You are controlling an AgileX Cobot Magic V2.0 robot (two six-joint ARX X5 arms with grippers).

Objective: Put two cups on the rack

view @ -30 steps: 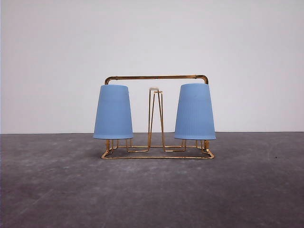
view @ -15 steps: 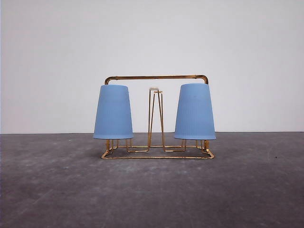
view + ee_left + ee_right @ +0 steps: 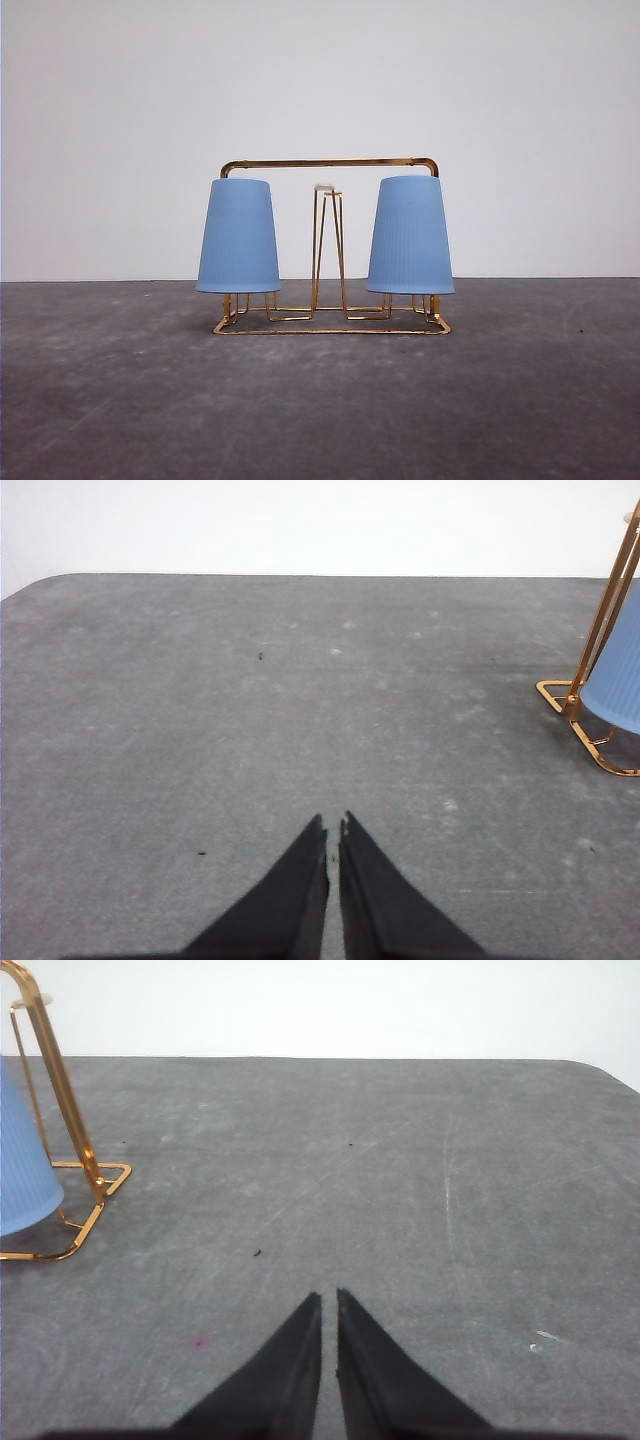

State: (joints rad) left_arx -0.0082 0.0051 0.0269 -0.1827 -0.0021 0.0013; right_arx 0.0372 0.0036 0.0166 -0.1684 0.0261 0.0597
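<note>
A: Has anything shifted since a second ago?

B: Nothing that shows. In the front view the rack [image 3: 330, 245] and both cups sit exactly where they were.

A: Where are the cups, then?

B: Both hang upside down on the gold wire rack, which stands on the grey counter [image 3: 320, 400] towards the back, near the white wall [image 3: 320, 80]. The left cup [image 3: 238, 236] covers the left pair of prongs, the right cup [image 3: 410, 235] the right pair. Each has its rim just above the rack's wire base. The middle prongs [image 3: 328, 250] stand bare between them, with a white tip at the top.

A: And the arms?

B: Both are off to the sides of the rack. The left gripper [image 3: 332, 830] hovers over bare counter, its dark fingers [image 3: 300, 880] drawn together with only a thin slit between them, holding nothing. A corner of the rack and the edge of a blue cup sit at the side of that wrist view, well apart from the fingertips.

A: The right one?

B: The right gripper [image 3: 329, 1305] is the same, fingers [image 3: 375, 1360] closed to a narrow gap and empty, with the rack's end and a cup well off to its side.
</note>
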